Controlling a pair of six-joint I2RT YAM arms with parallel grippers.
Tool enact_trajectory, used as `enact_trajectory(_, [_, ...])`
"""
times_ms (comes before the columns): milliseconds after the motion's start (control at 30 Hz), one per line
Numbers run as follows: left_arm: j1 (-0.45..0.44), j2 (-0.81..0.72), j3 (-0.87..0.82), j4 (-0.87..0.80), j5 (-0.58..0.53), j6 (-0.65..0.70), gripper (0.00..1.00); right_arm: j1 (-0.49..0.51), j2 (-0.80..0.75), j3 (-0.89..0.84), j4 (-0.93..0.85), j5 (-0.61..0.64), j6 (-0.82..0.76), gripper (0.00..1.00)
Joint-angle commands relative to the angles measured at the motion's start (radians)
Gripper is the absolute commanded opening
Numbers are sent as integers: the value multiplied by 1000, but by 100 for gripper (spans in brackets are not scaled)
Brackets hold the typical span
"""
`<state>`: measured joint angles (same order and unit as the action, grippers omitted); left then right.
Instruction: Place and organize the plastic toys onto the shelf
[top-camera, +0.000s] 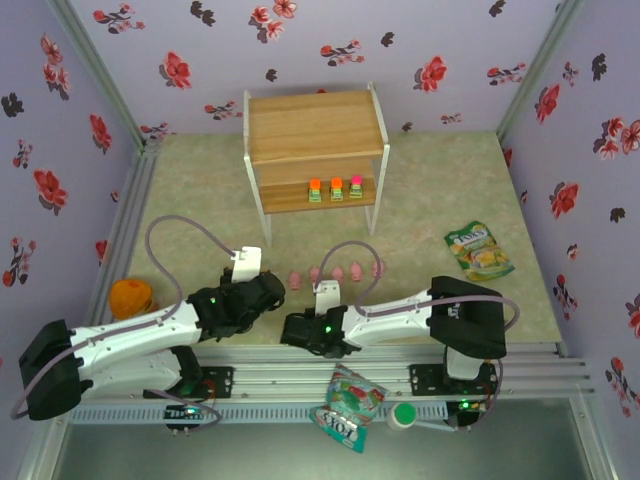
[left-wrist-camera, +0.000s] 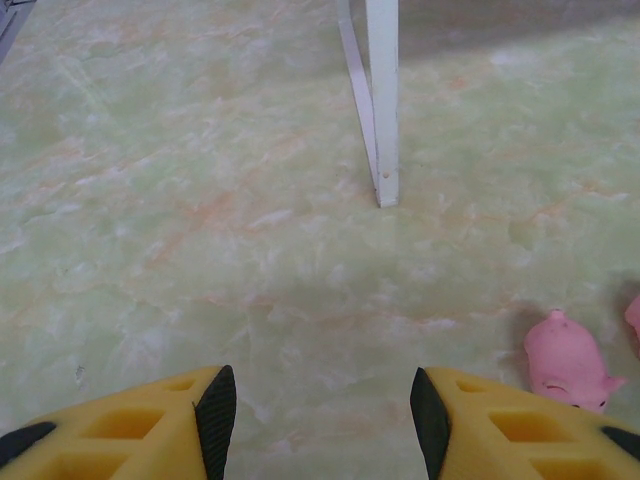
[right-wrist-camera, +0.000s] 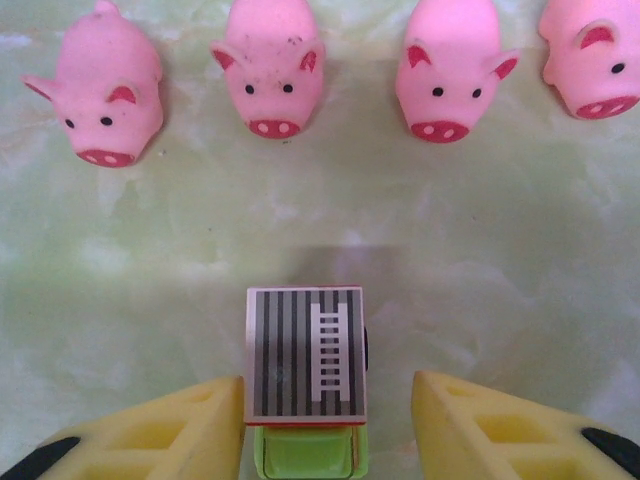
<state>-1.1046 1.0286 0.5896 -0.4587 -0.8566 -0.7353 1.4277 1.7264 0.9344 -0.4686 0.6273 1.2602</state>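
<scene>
The right gripper (right-wrist-camera: 328, 388) is on the table (top-camera: 200, 200) in front of the shelf (top-camera: 315, 125), well apart from it. Its yellow fingers (right-wrist-camera: 160, 430) stand spread on both sides of a small blocky toy (right-wrist-camera: 305, 350). This toy has a grey top with dark stripes and a white ladder mark, a thin red edge and a green base. The left finger touches its side, but there is a gap between the right finger and the toy, so the toy is not clamped.

Further toward the shelf, five pink pigs (right-wrist-camera: 270, 75) stand in a row with their snouts turned to the gripper. Each has two dark eyes and a red snout with pale spots.

The right wrist view gives these small details. The top view gives the whole order instead. There the row of pigs lies before the front legs of the shelf, and three blocky toys (top-camera: 337, 188) with orange and pink tops sit side by side on the lower board.

The left gripper (left-wrist-camera: 322, 400) is spread with nothing between its fingers. One pig (left-wrist-camera: 565, 360) is just beside its right finger, and a white shelf leg (left-wrist-camera: 383, 100) stands beyond.
</scene>
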Motion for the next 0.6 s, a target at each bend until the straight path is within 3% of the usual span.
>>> enact_trajectory(0, [-8,7,-11,-20,-30,-32,54,2,21,17,2,3,31,46])
enact_trajectory(567, [-7,8,-11,-23,-29,-31,55,-7,49,27,20,-34,19,44])
